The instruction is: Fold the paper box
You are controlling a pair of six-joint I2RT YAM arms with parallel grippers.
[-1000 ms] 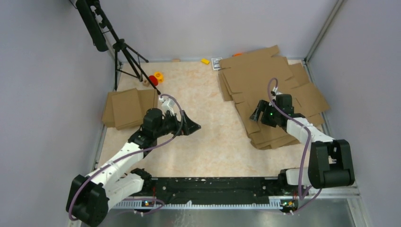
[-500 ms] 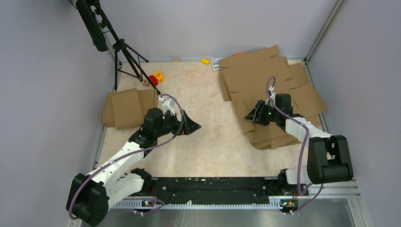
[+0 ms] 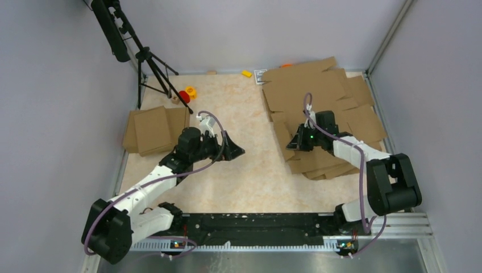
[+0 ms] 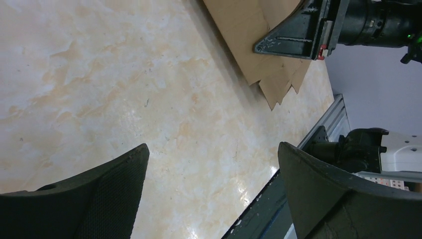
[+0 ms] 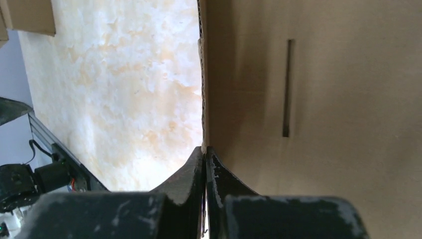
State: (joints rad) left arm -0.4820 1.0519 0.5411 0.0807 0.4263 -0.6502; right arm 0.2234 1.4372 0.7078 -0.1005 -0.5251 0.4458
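Observation:
The paper box (image 3: 282, 132) is the top flat brown slotted sheet, lying on the cardboard pile (image 3: 364, 122) at the right. My right gripper (image 3: 294, 142) is shut on its left edge. In the right wrist view the corrugated edge runs down between the closed fingertips of the right gripper (image 5: 205, 152), and the sheet (image 5: 323, 99) with its narrow slot fills the right side. My left gripper (image 3: 236, 149) hangs open over the bare table middle, apart from the sheet. The left wrist view shows the left gripper (image 4: 211, 149) with wide jaws holding nothing, and the sheet's corner (image 4: 249, 30) beyond.
Smaller folded cardboard pieces (image 3: 152, 129) lie at the left. A black tripod (image 3: 150, 62) stands at the back left, with red and yellow small items (image 3: 186, 94) beside it. A yellow block (image 3: 246, 73) sits by the back wall. The black rail (image 3: 256, 222) borders the near edge.
My right gripper has moved left along the pile and closed on the top sheet's left edge; the sheet has shifted left with it. The left arm has edged slightly right, still open.

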